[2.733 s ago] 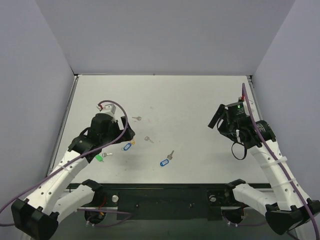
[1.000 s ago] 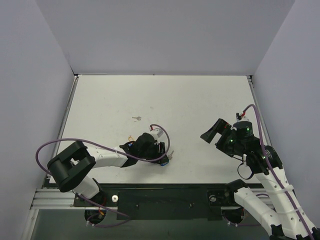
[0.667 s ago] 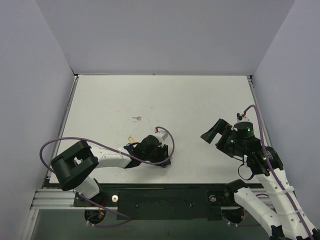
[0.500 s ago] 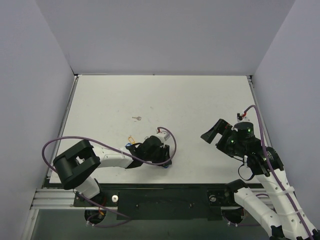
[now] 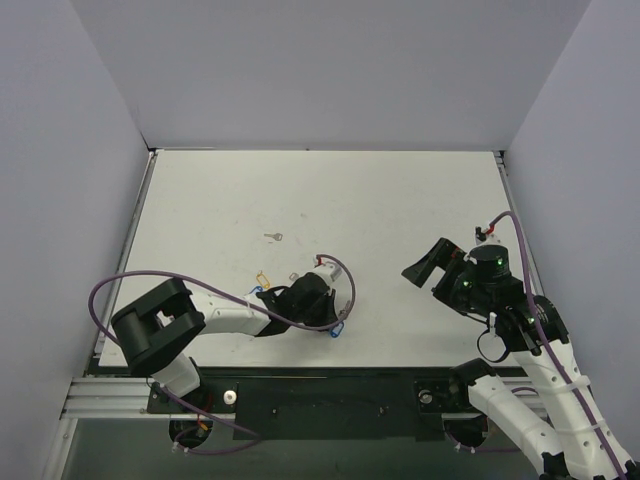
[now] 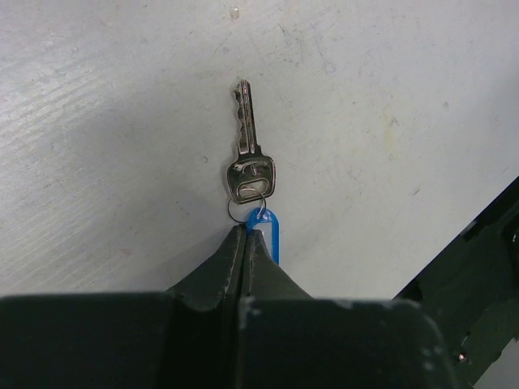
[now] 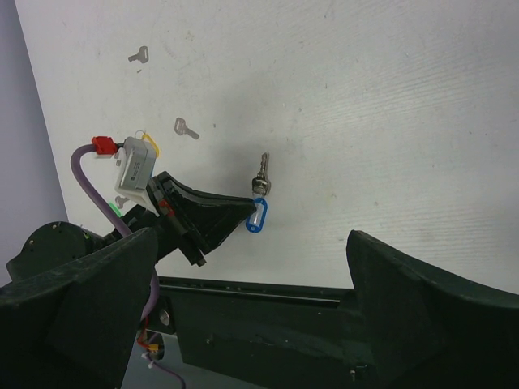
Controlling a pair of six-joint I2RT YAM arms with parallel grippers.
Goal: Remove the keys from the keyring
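Reading left to right: left gripper (image 6: pixel 246 237) has its fingers pressed together on the near end of the keyring (image 6: pixel 268 235), with the blue tag pinched at the tips. The spot is close to the near edge of the table (image 5: pixel 200 200), roughly mid-width. Yellow tag (image 5: pixel 262 277) sits just left of that gripper's body and isn't involved.

Relation that matters: key (image 6: pixel 250 162) lies flat on the table, straight out past the left fingertips. Its head is on the split ring (image 6: pixel 237 212) and its blade points directly away from the gripper. Tag, ring and key run on one line, more or less continuing the left gripper's own axis, and the key's long axis is that line. The key is too small to read in the top view; the wrist views carry this.

Right gripper (image 5: pixel 427 264) has its jaws wide apart with nothing in them. It hovers well to the right of the key and further from the near edge. Its camera frames the tag and key between its fingers, so it looks roughly aimed.

Judgement: left is the anchor; right is the free arm, on the blade side. The next move likely needs right to come in leftwards and down, with the jaws across the blade's narrow width, then work the head round the ring. Risks: a thin key on a flat table is hard to get under, and the tag could slip from the pinch.
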